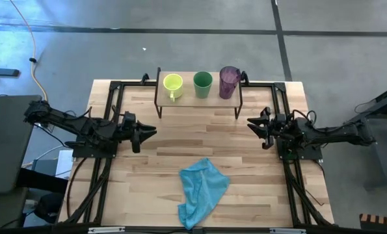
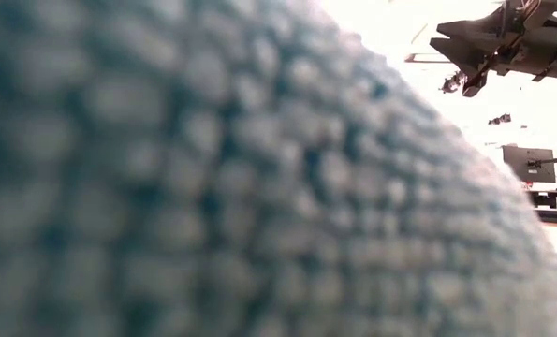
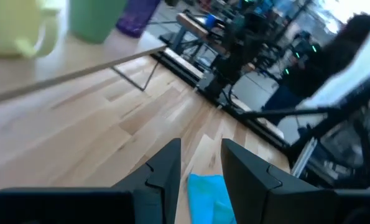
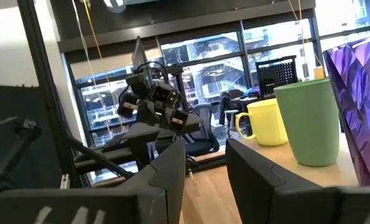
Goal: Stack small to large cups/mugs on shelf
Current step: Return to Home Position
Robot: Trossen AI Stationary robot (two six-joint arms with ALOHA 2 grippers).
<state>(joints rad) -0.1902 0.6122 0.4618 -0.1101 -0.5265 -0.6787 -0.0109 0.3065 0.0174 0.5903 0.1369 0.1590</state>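
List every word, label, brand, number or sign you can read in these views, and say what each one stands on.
No text can be read in any view.
Short yellow-green mug with a handle, green cup, tall translucent purple cup: plain sides, no print shows.
Low shelf with a light wooden top, crumpled light blue cloth: no labels show.
Lights in the room behind, wrist views: too blurred to read.

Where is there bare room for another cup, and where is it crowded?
Free: the tabletop between the left gripper and right gripper, from the shelf to the blue cloth, and either side of that cloth. Crowded: the shelf, where yellow-green mug, green cup and purple cup stand in a row.
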